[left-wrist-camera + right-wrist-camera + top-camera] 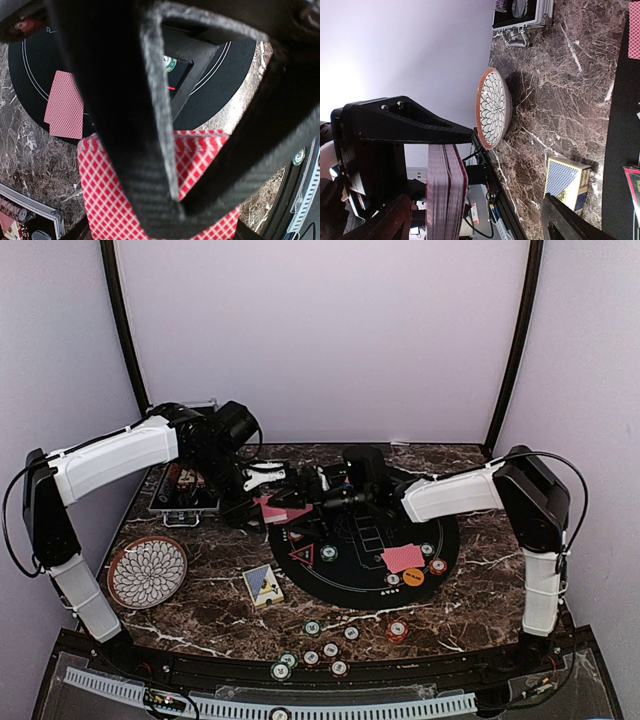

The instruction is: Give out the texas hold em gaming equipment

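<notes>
Top external view, nearest first: eight striped-edge poker chips [330, 649] lie loose on the worktop's near edge, then one blue card box [263, 584] and one patterned plate [147, 571]. The black mat [350, 585] carries four more chips, one orange disc [413, 577], one red triangle [302, 556] and dealt cards [402, 558], perhaps two. Over the mat's left rim the left claw [442, 172] is clamped on the deck [447, 200]. The right claw [175, 215], fingertips apart, seems to reach for the top card [110, 200]. That card should be drawn off flat and slowly, so that only one slides free. One silver case [185, 502] sits farthest.
</notes>
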Available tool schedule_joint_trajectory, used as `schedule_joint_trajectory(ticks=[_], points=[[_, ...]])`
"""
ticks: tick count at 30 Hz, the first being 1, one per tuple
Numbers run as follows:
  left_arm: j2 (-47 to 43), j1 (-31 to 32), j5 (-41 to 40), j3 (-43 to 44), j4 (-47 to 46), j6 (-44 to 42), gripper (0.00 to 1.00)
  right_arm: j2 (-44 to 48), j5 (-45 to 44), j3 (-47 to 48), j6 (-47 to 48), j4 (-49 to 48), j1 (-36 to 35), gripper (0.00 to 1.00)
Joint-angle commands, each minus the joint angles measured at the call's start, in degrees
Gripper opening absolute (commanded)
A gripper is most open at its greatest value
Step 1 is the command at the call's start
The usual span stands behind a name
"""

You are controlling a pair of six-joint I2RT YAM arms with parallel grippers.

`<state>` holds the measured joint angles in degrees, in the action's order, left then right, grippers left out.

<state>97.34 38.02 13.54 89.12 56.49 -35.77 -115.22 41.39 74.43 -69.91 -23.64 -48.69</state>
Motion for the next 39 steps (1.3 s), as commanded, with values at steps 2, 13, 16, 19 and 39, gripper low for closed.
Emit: schedule_joint_trajectory(ticks=[2,13,16,19,39], points=[[-2.8,-0.3,1.4,0.8,-0.2,-0.2,0.00,-2.4,2.1,3.5,-3.2,-6.3,-1.2,0.91],[-2.7,-0.2,1.3,1.4,0.2,-0.2,0.00,-7.1,3.6,7.5,-5.0,-6.6,-2.0,0.90],[-2.7,-0.2,1.3,1.4,0.3,-0.2,0.00,-7.6,3.9,7.3,-4.2,-5.2,-1.9,0.90],[-3.0,-0.2,1.3,1.4,0.3,-0.2,0.00,-7.5,4.1,6.1,-3.6,-4.5,-1.5,0.89],[-3.2,-0.3,0.7,1.1,0.3,-0.2,0.00,0.1,4.4,-3.3,-1.6,-4.3,2.4,0.60]])
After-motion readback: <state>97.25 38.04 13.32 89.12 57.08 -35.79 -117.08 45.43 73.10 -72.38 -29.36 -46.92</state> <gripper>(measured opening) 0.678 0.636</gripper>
